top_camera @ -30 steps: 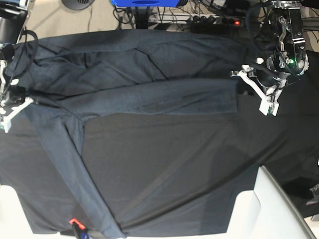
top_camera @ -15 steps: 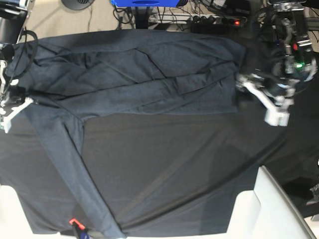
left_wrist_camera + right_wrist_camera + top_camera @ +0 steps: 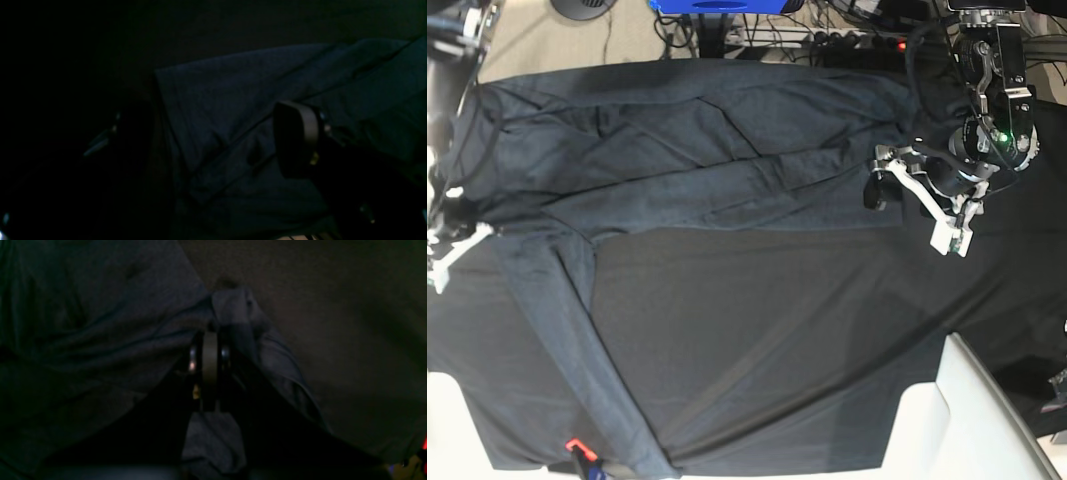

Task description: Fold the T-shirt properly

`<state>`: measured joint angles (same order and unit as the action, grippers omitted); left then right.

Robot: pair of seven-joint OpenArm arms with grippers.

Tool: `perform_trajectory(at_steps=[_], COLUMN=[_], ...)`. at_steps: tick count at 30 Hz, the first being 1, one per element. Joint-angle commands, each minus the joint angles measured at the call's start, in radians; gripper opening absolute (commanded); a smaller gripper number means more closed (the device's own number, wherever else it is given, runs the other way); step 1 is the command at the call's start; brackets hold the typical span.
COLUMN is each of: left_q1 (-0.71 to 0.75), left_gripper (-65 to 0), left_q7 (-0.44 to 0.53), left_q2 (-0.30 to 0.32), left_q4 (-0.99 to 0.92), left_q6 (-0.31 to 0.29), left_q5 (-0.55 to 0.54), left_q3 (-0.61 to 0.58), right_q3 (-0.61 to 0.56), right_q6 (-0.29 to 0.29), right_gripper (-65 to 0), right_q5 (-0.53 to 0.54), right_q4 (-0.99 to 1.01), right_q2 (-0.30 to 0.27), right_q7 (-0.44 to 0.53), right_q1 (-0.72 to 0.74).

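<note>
The T-shirt point(image 3: 697, 140) lies folded along the far side of the table cloth point(image 3: 767, 340). My left gripper point(image 3: 912, 205) hovers with jaws apart over its right edge. My right gripper point(image 3: 209, 340) is clamped on the shirt's left part.

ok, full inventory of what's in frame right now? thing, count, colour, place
T-shirt: 1, dark charcoal grey, folded band across the far half of the table, one strip trailing toward the near left edge
table cloth: 1, smoother black, covering the table under the shirt
blue object: 1, blue, floor beyond the far edge, mostly cropped
cables and power strip: several, black, floor at far right
white panels: 2, white, near left and near right corners
left gripper: 1, white and black, open, at the shirt's right end, holding nothing
right gripper: 1, white and black, shut on a pinch of T-shirt at the table's left edge
</note>
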<state>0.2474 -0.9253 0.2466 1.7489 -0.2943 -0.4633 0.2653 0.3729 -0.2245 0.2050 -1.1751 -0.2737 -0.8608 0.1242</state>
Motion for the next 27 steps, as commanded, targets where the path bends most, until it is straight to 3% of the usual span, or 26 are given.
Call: perform_trajectory(at_steps=[1,20,27], left_q1=[-0.007,-0.001,-0.01], left_gripper=[-10.9,-10.9,-10.9], left_q7=[0.018,0.018,0.024], left_q2=[0.01,0.017,0.015], left_q4=[0.015,0.009,-0.091], left_q6=[-0.003,-0.003,-0.003], left_q5=[-0.005,-0.004,-0.004], left_q3=[0.004,0.005,0.007], right_q3=[0.002,-0.059,-0.056], right_q6=[0.0,0.001,0.001], right_gripper=[-65.0,-65.0,-65.0], right_q5=[0.003,0.003,0.003], right_q4=[0.007,0.091,0.091], right_q2=[-0.019,0.011,0.006], right_q7=[0.01,0.005,0.005], right_q1=[0.03,0.053,0.021])
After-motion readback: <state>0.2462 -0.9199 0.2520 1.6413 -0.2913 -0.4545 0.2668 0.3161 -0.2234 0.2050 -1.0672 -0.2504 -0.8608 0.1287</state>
